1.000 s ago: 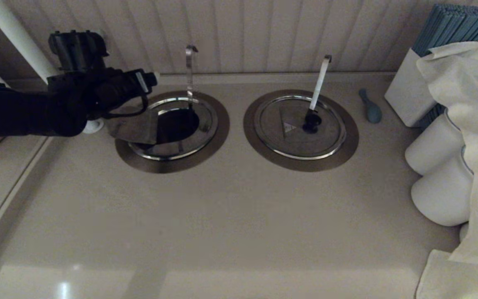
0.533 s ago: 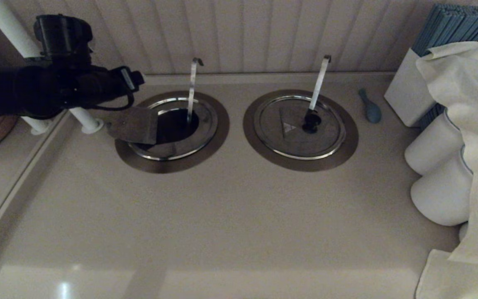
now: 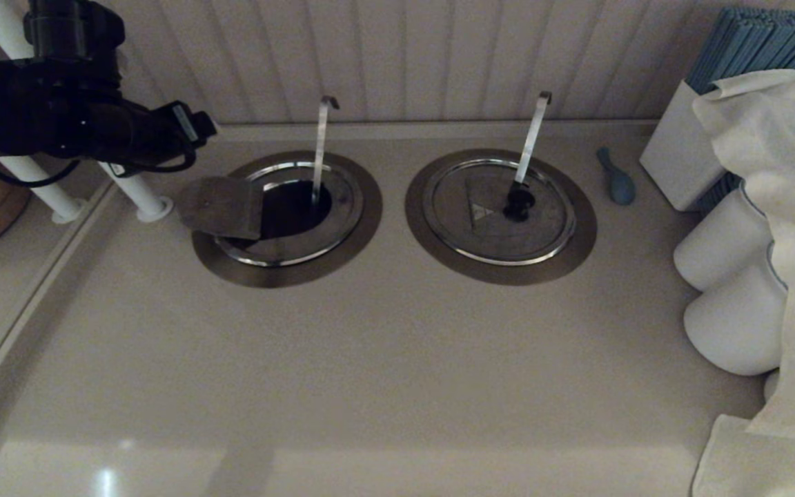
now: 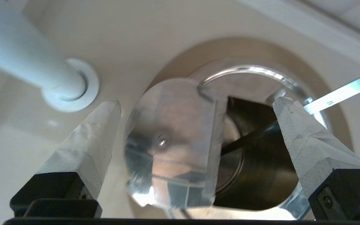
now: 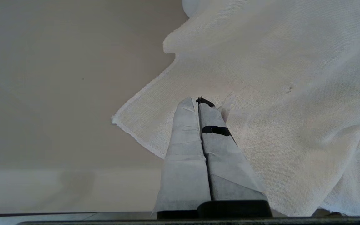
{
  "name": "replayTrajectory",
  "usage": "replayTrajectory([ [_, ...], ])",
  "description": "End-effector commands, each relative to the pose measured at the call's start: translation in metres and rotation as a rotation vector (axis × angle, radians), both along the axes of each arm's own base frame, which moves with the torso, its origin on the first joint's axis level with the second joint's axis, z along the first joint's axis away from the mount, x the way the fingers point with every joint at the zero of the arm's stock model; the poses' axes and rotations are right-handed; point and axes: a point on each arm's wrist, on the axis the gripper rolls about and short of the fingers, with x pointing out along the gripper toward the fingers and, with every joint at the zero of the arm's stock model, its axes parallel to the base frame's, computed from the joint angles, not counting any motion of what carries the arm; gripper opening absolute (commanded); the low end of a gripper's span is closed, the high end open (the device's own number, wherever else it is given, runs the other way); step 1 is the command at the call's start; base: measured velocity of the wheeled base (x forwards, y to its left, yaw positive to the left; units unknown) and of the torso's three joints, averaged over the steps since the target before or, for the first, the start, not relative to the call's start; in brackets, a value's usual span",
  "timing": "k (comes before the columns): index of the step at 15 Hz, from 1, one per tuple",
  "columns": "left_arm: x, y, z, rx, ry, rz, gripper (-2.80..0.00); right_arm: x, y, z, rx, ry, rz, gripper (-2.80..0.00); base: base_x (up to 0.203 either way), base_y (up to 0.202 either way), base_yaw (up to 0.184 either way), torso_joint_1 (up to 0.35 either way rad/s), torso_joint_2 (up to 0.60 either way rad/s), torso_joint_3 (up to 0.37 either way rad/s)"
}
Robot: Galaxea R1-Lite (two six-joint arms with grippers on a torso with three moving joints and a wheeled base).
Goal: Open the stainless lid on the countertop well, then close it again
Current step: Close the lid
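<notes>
The left countertop well [image 3: 287,275] has a dull-brown ring collar, and a thin curl-hooked ladle handle [image 3: 319,148] rises out of its dark opening. The hinged flap of its stainless lid [image 3: 221,206] lies folded back to the left with its shiny underside up, also seen in the left wrist view [image 4: 170,140]. My left gripper [image 3: 194,131] hangs open above and to the left of the well, touching nothing. In the wrist view, the left gripper [image 4: 198,100] has its taped fingers spread on either side of the flap. My right gripper [image 5: 197,100] is shut and empty over a white cloth [image 5: 277,93].
The twin well [image 3: 499,273] to the right is closed, with a black knob [image 3: 518,201] and a flat slanted handle. White posts [image 3: 135,190] stand just left of the open well. A blue spoon [image 3: 617,181], white jars [image 3: 722,241] and a draped cloth [image 3: 784,172] fill the right side.
My left arm has lifted and drawn back to the left, away from the well. The flap stays folded open. The ladle handle shifted slightly and settled.
</notes>
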Motion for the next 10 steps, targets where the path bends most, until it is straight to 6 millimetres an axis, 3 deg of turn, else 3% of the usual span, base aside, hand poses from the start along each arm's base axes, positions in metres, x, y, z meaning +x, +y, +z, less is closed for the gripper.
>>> replayTrajectory([
  [1,-0.002,0.003,0.001,0.002,0.009,0.008,0.0,0.0,0.0,0.0,-0.001,0.0,0.001,-2.8,0.0,0.0,0.0,0.0,0.0,0.0],
  [5,-0.009,0.014,0.004,0.019,0.066,0.033,0.0,0.0,0.0,0.0,-0.001,0.0,0.0,-2.8,0.0,0.0,0.0,0.0,0.0,0.0],
  [10,-0.006,0.016,-0.009,0.055,0.169,0.027,0.0,0.0,0.0,0.0,-0.001,0.0,0.0,-2.8,0.0,0.0,0.0,0.0,0.0,0.0],
])
